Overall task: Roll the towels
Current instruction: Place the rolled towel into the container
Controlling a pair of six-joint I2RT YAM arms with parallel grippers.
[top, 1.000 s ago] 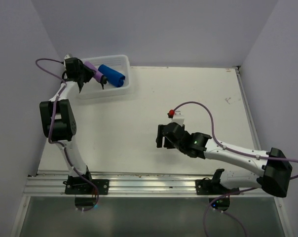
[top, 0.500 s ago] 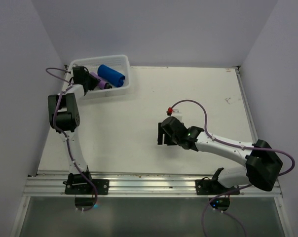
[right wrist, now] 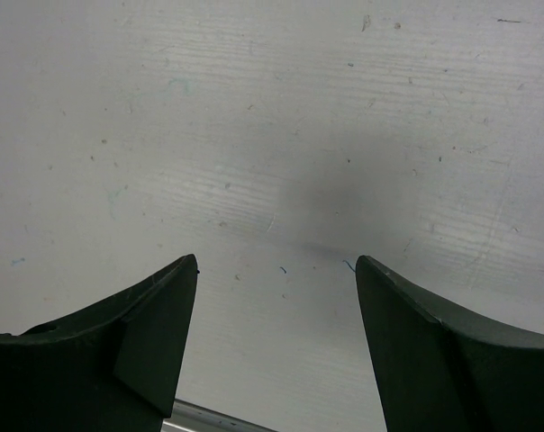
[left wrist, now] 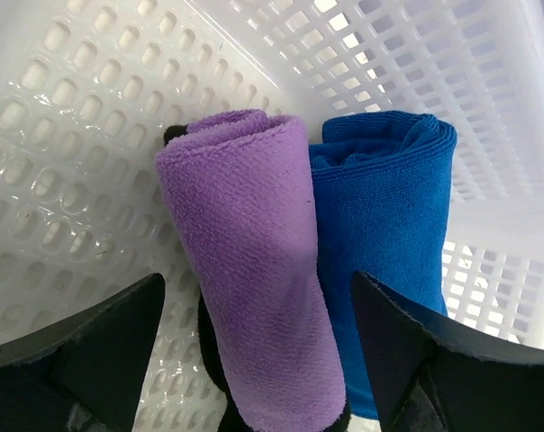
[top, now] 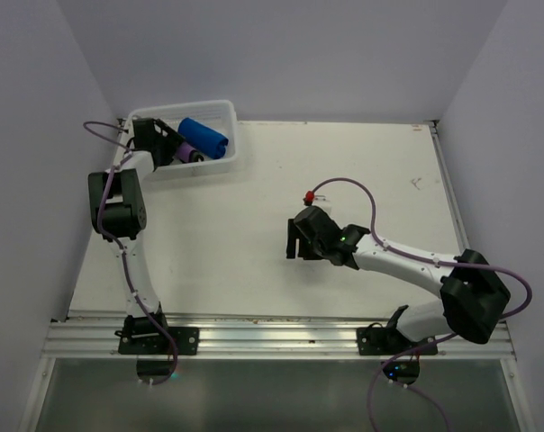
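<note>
As the purple towel [left wrist: 245, 261] lies rolled inside our released left claw [left wrist: 254, 279], the blue towel [left wrist: 380, 207] touching it on the right, both in the basket [left wrist: 65, 117], we judge stowing nearly done. Next, lift straight out without snagging. Our right claw [right wrist: 276, 261] gapes empty over the worktop [right wrist: 272, 108].
</note>
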